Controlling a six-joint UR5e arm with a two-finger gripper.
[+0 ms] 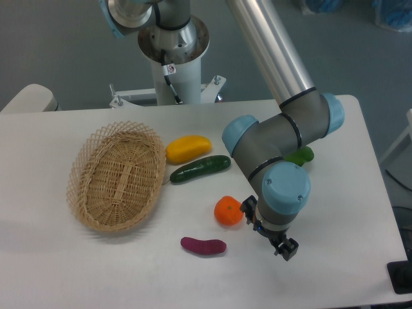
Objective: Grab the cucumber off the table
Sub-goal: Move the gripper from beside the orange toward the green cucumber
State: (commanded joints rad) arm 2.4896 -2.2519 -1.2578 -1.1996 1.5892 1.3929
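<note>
Nearest the camera, on the white table (77, 270), the end effector (282, 246) hangs low beside a purple sweet potato (203, 245) and an orange fruit (228, 210); whether its fingers are apart or together I cannot tell. Farther back lies the dark green cucumber (200, 168), untouched, just beside a yellow fruit (188, 148) and near a wicker basket (116, 177). Behind the arm's elbow peeks a bright green vegetable (302, 155).

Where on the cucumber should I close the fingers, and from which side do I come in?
Grip the cucumber at its middle, from above, fingers across its narrow width. It lies flat on the table; the yellow fruit crowds its far side, so stay centred. The gripper is off to its right.
</note>
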